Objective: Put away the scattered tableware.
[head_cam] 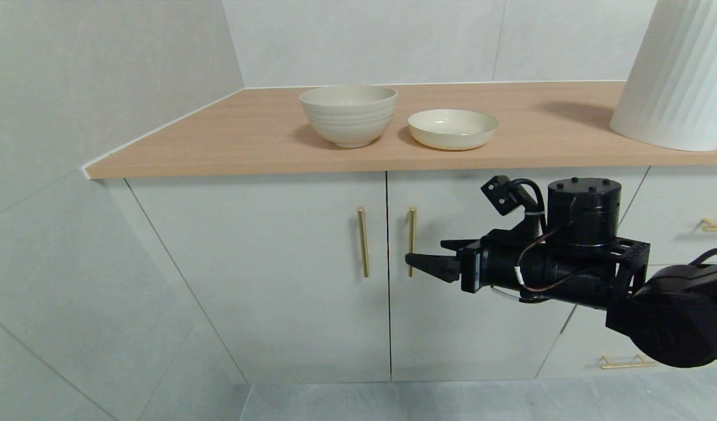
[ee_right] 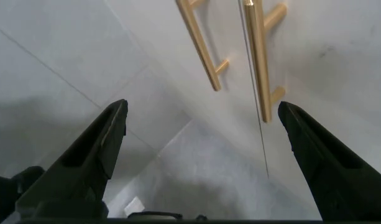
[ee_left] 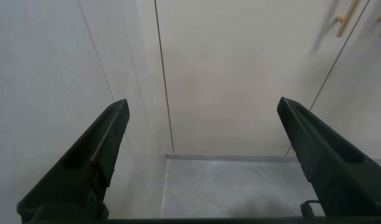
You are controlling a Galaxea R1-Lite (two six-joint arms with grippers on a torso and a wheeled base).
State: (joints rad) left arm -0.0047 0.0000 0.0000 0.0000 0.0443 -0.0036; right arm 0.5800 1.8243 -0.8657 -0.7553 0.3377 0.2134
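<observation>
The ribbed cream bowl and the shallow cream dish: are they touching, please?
Apart. The head view shows a strip of bare wooden counter between the ribbed cream bowl and the shallow cream dish.

A matt, wood-grained surface is being shown by the table point(head_cam: 247, 134). Light is being reflected softly by the smooth glazed bowl point(head_cam: 348, 115), ribbed on its sides, and more glossily by the glazed shallow dish point(head_cam: 452, 128). The cupboard doors point(head_cam: 276, 280) are being seen as smooth and matt, their handles point(head_cam: 363, 241) as brushed brass-coloured metal. A matt black casing is being presented by the right hand point(head_cam: 426, 252).
</observation>
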